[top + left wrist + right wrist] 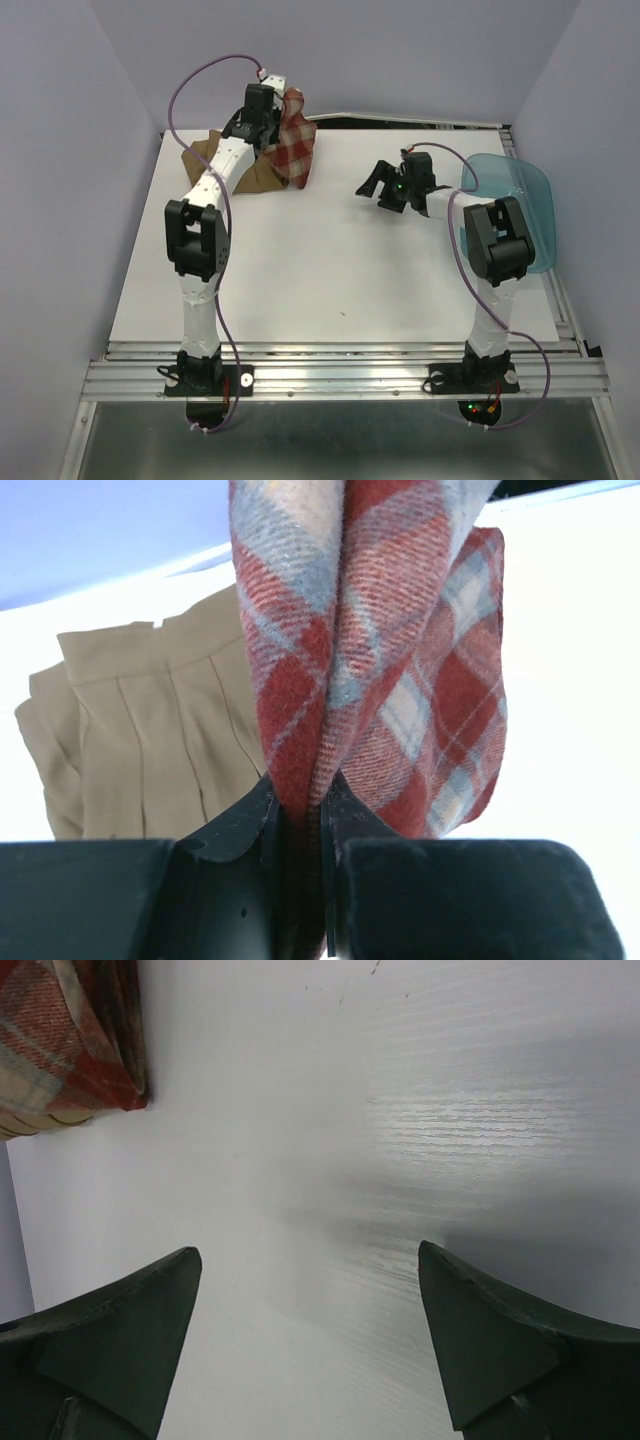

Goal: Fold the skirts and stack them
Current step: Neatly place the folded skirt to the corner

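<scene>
Left gripper (300, 815) pinches the bunched plaid skirt (400, 700), held up beside the tan skirt (150, 730) at the table (300, 270)'s far left. The right gripper (310, 1300) stands spread and empty (well apart). So narrow a pinch could let the cloth slip and land crumpled.

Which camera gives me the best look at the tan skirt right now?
Left wrist: the tan skirt lies spread, pleats clear, its right side hidden behind the plaid skirt. In the top view the left arm covers its middle. Right wrist shows only a sliver by the plaid at the left edge.
</scene>
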Controlling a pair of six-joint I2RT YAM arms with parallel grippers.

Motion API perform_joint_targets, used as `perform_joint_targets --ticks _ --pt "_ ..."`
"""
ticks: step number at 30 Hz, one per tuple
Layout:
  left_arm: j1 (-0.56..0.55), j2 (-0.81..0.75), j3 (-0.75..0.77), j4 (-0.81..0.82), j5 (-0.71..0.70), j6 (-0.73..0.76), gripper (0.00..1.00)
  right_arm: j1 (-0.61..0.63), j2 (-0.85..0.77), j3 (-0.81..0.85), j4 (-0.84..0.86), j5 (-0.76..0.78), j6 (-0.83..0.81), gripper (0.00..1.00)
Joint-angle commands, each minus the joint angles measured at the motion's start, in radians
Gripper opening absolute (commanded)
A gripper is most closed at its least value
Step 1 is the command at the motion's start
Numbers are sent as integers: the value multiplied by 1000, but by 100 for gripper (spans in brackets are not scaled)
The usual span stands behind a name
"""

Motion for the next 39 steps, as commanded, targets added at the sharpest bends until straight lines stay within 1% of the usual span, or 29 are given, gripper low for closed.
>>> perform_joint_targets --ticks 1,11,14,17,18,19,20,21,27,28,31,34,36,37,39 --pt "16 -120 100 64 -37 22 0 -3 7 -5 64 -13 1 94" --pt "62 -146 88 36 2 -7 0 -3 6 -6 64 -16 -2 93" --pt "97 -160 59 27 54 -60 0 -3 9 -6 64 -18 -2 93" --pt "137 -153 22 36 101 -83 0 -3 13 -3 62 -21 -2 93" --pt "150 -147 16 35 119 -89 0 -3 13 -2 62 -22 -2 93" --pt "167 -132 11 32 169 -121 0 -3 15 -2 58 -22 -3 93" --pt "183 -132 11 29 170 -134 0 -3 15 -2 59 -22 -6 93" --pt "215 -117 -1 29 209 -155 0 -3 13 -2 57 -21 -8 93" --pt "275 -42 -66 32 341 -178 0 -3 22 3 48 -21 -13 93" --pt "311 -28 -70 30 357 -180 0 -3 27 9 45 -24 -13 93" --pt "353 18 -101 52 387 -188 0 -3 26 9 39 -22 -20 93" --pt "374 67 -80 36 406 -165 0 -3 24 11 33 -25 -26 93" --pt "398 89 -66 35 447 -155 5 -3 24 12 30 -27 -25 93" --pt "399 92 -64 33 438 -152 6 -3 26 12 28 -29 -25 93" --pt "402 97 -60 29 421 -133 11 -3 23 15 24 -30 -26 93"
